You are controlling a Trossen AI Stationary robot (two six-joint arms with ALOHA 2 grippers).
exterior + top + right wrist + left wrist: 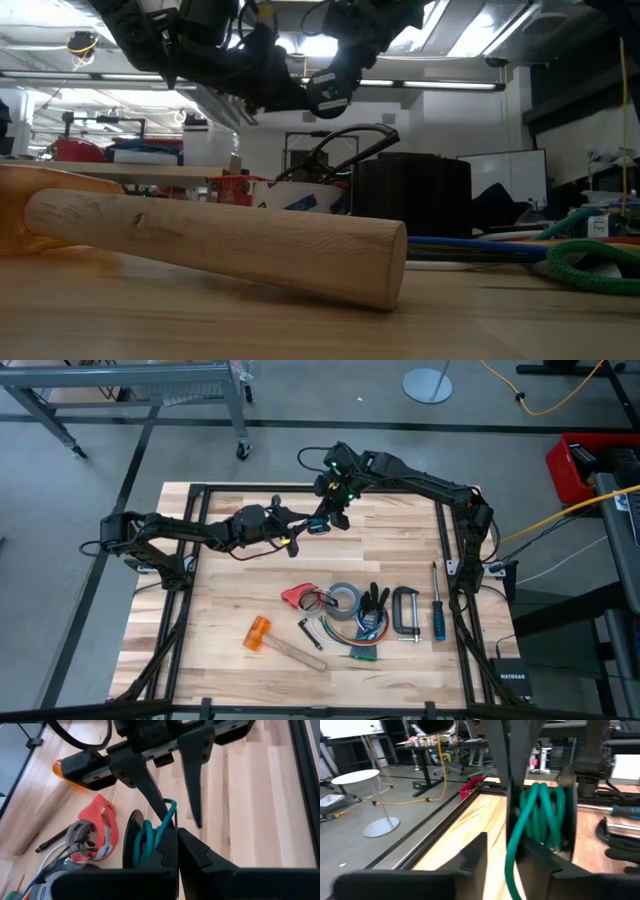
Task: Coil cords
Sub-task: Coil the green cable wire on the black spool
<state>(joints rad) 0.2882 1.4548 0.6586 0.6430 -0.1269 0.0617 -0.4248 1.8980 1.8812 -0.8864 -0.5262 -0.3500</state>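
While both arms meet above bench's (250, 575) far edge, cord (150, 837) is mostly coiled: right gripper (176, 840) clenched on teal loops, left gripper (296, 542) fingers spread round them. Finishing, set-down left.

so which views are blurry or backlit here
Low view: hammer handle up close and soft, arms dark against bright ceiling lights. Left wrist view: green cord and near parts blurred. Right wrist view: right pincer at the bottom soft, the table sharper. High view: evenly lit.
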